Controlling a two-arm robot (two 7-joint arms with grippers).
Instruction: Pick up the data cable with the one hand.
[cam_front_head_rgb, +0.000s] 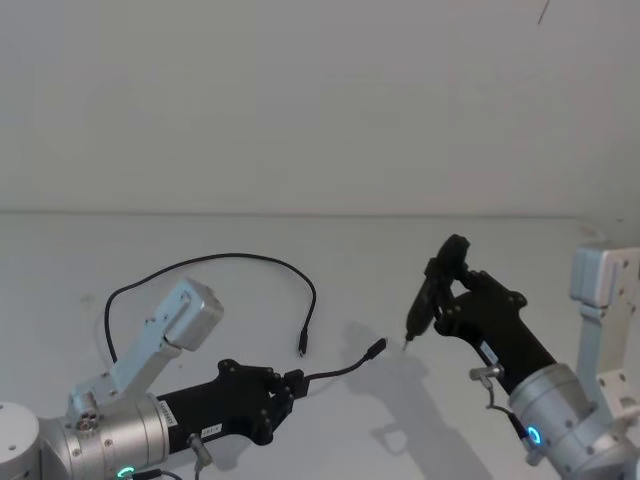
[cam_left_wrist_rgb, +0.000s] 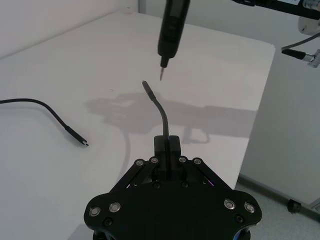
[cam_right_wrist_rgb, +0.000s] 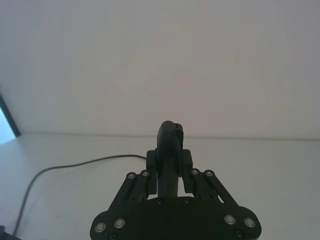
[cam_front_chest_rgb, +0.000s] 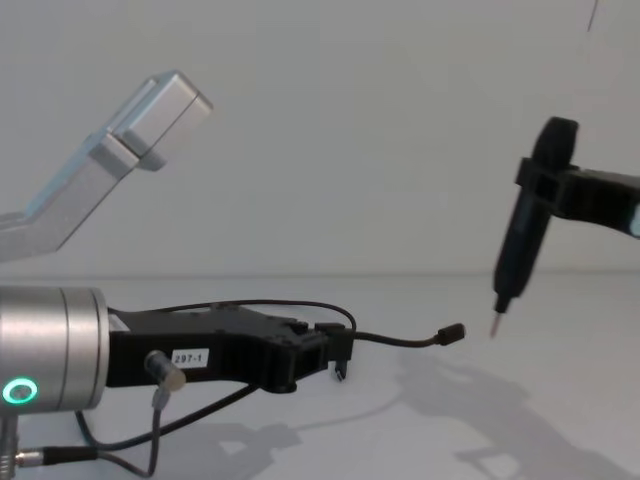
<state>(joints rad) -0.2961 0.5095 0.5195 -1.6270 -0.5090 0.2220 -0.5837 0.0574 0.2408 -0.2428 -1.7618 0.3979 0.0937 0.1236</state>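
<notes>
- A plain white surface (cam_front_head_rgb: 400, 250) runs to a pale wall along its far edge.
- The left tool (cam_front_head_rgb: 295, 382) reaches forward from the near edge, left of the middle. Its two fingers are pinched narrow on the data cable (cam_front_head_rgb: 230, 257) a short way behind one plug.
- In the left wrist view the fingers (cam_left_wrist_rgb: 174, 146) press the lead from both sides. The short free end (cam_left_wrist_rgb: 161, 112) bends up and forward, clear of the surface.
- In the chest view that held end (cam_front_chest_rgb: 400, 341) juts out of the left tool (cam_front_chest_rgb: 335, 352) in the air, with its shadow on the surface below.
- The rest of the cable loops across the left half of the surface. Its other plug lies flat near the middle, just ahead of the left tool.
- The left tool carries a small white number label (cam_front_chest_rgb: 190, 357).
- The right tool (cam_front_head_rgb: 443, 292) hangs over the right half, clamped on a black pen-shaped probe (cam_front_head_rgb: 425, 300).
- The probe (cam_front_chest_rgb: 520, 250) points its metal tip down, just beside the raised plug and not touching it.
</notes>
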